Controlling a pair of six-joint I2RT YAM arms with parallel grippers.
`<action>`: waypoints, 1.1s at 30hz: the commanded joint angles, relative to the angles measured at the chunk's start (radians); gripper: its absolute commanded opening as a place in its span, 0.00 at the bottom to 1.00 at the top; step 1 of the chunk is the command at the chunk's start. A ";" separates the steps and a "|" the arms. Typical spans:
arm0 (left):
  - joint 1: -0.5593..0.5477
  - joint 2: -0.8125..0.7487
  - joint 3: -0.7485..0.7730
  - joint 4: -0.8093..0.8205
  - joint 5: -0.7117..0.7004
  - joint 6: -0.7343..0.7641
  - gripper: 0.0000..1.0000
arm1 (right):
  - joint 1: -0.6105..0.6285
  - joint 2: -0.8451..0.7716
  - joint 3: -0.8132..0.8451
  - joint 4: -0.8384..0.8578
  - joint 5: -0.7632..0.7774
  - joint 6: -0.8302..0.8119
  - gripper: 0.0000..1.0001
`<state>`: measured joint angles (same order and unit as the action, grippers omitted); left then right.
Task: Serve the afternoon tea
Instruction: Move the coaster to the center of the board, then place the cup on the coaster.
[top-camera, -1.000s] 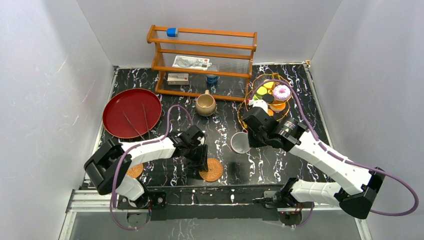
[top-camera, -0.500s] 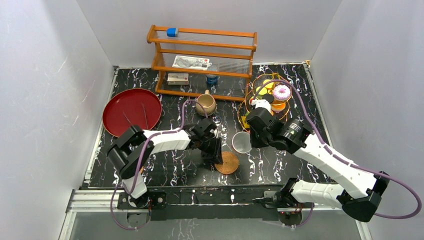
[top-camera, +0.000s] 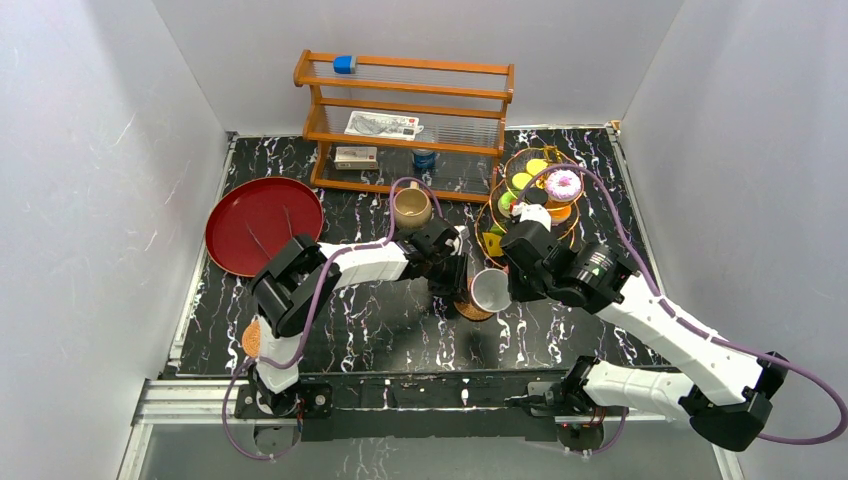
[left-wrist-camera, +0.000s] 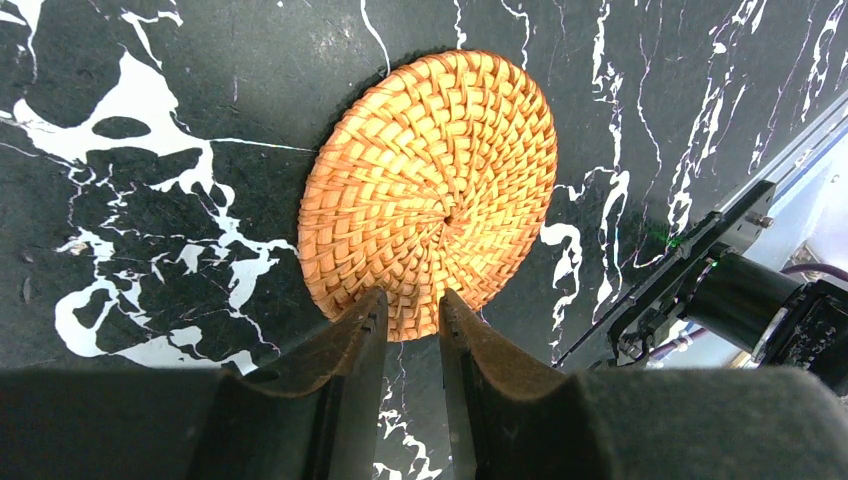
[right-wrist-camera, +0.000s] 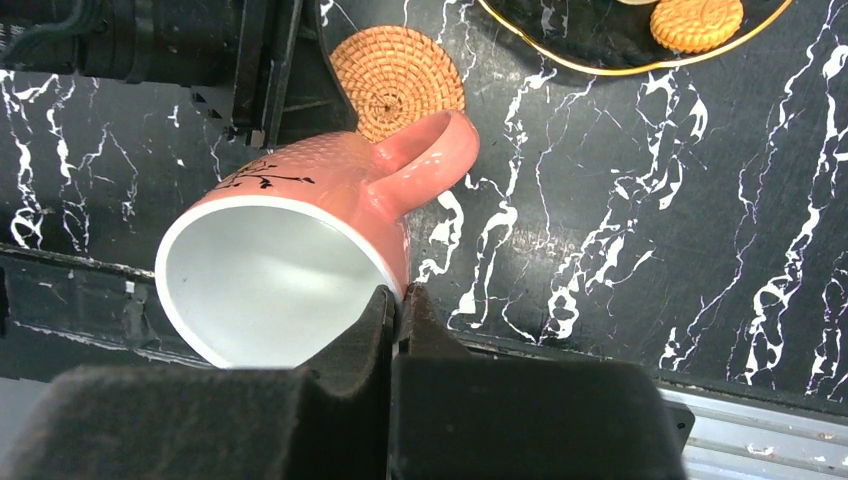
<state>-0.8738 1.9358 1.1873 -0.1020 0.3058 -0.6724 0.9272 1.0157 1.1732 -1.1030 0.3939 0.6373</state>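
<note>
A glossy pink cup (right-wrist-camera: 290, 180), its outer wall dimpled and marked with a black sprig, its inside smooth and white, hangs just in front of the gold-rimmed tiered glass stand (right-wrist-camera: 580, 35). The right gripper (right-wrist-camera: 397, 300) is clamped tight on its rim. The cup is held about upright; the round mouth is turned toward the wrist camera and the thick loop handle is on the side facing the stand. Beneath it, also in front of the stand, a round woven coaster (left-wrist-camera: 430, 190) of tan-orange straw, coiled outward from a central point, lies flat on the black, white-veined table (left-wrist-camera: 150, 120). The left gripper (left-wrist-camera: 410, 320), jaws narrowed to a slit, rests on the coaster's rim on the side away from the stand. Left of the stand a matte tan mug (top-camera: 411, 207) sits upright. The stand carries a pink frosted doughnut (top-camera: 563, 184) and a ridged round biscuit (right-wrist-camera: 697, 20). A second coaster (top-camera: 250, 338) lies well away from the stand, partly hidden by the left arm.
</note>
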 joint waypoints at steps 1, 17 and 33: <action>0.031 0.058 -0.019 -0.084 -0.193 0.065 0.26 | 0.001 -0.027 0.003 0.045 0.015 0.032 0.00; 0.057 -0.272 -0.054 -0.058 -0.114 -0.019 0.41 | 0.001 0.052 -0.012 0.106 -0.013 0.017 0.00; 0.211 -0.786 -0.164 -0.207 -0.503 0.217 0.83 | -0.135 0.257 0.007 0.332 -0.170 -0.060 0.00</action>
<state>-0.6575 1.2514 1.0386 -0.2253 -0.0257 -0.6018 0.8429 1.2503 1.1481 -0.9150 0.2939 0.6109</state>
